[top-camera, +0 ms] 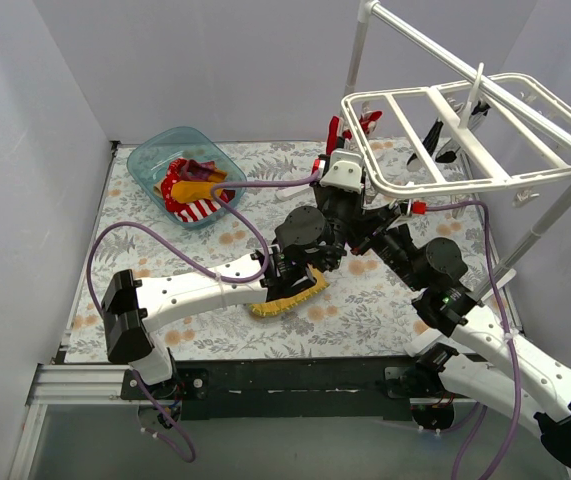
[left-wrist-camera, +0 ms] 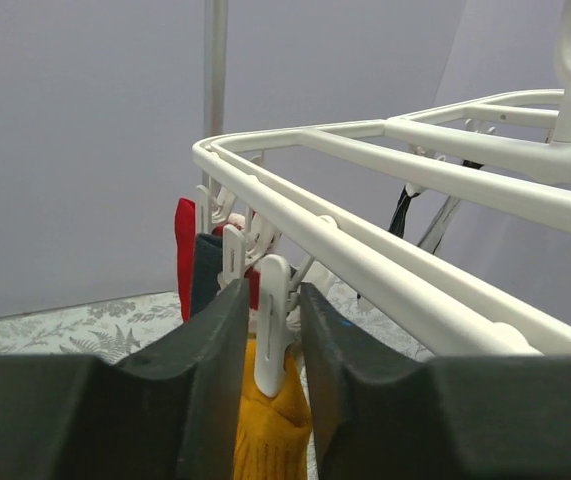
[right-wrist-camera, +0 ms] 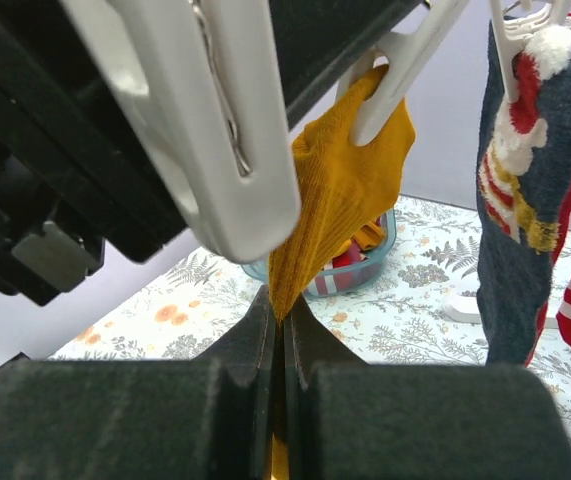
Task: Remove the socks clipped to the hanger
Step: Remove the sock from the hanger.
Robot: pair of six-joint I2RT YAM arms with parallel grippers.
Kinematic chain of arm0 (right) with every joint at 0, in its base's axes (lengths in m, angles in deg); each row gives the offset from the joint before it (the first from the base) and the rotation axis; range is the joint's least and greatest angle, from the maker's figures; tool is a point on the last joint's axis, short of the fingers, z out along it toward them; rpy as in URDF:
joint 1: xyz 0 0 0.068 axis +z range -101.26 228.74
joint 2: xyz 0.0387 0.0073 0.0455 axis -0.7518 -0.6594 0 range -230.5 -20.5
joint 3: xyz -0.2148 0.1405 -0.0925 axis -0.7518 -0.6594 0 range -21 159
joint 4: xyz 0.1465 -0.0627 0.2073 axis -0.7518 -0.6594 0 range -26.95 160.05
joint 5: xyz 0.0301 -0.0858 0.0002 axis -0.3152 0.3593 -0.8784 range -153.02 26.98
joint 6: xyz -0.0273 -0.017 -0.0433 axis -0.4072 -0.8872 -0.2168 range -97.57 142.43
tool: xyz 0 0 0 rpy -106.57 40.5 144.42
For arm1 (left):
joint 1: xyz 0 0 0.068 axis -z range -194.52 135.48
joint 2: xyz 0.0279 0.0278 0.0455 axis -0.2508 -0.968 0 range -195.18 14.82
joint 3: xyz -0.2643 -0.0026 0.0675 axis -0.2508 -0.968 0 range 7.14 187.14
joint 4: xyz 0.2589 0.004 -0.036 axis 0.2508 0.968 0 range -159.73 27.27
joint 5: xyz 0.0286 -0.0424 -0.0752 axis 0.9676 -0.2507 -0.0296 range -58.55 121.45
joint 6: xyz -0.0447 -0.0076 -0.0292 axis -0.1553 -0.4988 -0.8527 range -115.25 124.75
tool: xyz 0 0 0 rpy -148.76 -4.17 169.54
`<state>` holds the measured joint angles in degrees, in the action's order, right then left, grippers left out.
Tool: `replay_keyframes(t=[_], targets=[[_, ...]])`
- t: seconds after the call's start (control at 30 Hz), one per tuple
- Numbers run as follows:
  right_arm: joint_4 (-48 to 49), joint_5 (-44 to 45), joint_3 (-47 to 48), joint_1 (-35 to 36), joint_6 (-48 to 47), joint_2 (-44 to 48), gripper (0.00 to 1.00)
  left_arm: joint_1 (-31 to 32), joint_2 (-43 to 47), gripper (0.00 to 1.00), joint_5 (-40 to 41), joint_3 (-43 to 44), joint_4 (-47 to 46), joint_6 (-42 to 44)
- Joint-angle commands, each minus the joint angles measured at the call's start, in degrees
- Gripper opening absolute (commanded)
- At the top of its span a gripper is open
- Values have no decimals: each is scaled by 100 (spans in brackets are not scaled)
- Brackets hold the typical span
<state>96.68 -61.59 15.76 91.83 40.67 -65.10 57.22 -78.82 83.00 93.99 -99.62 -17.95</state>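
hanging mustard sock point(right-wrist-camera: 345, 190), long axis vertical

We find a table point(top-camera: 135, 215) spread with a leaf-and-flower printed cloth point(top-camera: 365, 300), a clear blue-green plastic tub point(top-camera: 145, 165) at its far left, and a mustard yellow sock hanging above it.

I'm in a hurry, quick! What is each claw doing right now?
Left claw: around a white plastic clip, squeezing or not cannot be told.
Right claw: shut on a mustard yellow fabric sock.
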Motion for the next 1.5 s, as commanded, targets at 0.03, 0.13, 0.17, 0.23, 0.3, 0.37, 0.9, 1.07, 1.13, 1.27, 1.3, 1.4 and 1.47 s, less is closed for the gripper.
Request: replay_keyframes(t=[0.03, 0.13, 0.17, 0.23, 0.3, 0.37, 0.9, 1.07, 1.13, 1.27, 1.3, 1.4, 1.47], targets=[[105, 6, 78, 6, 13, 118, 1, -20, 241, 17, -136, -45, -131, 3], [88, 33, 60, 6, 4, 127, 1, -29, 311, 5, -215, -80, -96, -85], [79, 41, 51, 6, 4, 127, 1, -29, 329, 2, -224, -115, -105, -129], [61, 94, 16, 6, 4, 144, 1, -20, 356, 0, -268, -133, -114, -147], [44, 190, -63, 6, 4, 197, 1, -20, 400, 0, -294, -142, -96, -191], [35, 235, -159, 6, 13, 232, 1, -29, 452, 0, -356, -151, -70, -235], [-167, 498, -502, 6, -49, 549, 1, -29, 549, 0, -514, -168, 62, -437], [-220, 569, -581, 6, -75, 619, 1, -29, 593, 0, -549, -177, 97, -525], [-229, 586, -590, 6, -84, 654, 1, -20, 619, 0, -584, -168, 150, -578], [-246, 595, -582, 6, -110, 663, 1, -29, 655, 0, -646, -168, 238, -683], [-255, 595, -564, 6, -110, 663, 1, -29, 681, 0, -681, -168, 290, -770], [-264, 595, -529, 6, -145, 663, 1, -29, 760, 0, -822, -177, 509, -946], [-273, 578, -502, 6, -163, 646, 1, -29, 804, 0, -883, -212, 580, -1034]])
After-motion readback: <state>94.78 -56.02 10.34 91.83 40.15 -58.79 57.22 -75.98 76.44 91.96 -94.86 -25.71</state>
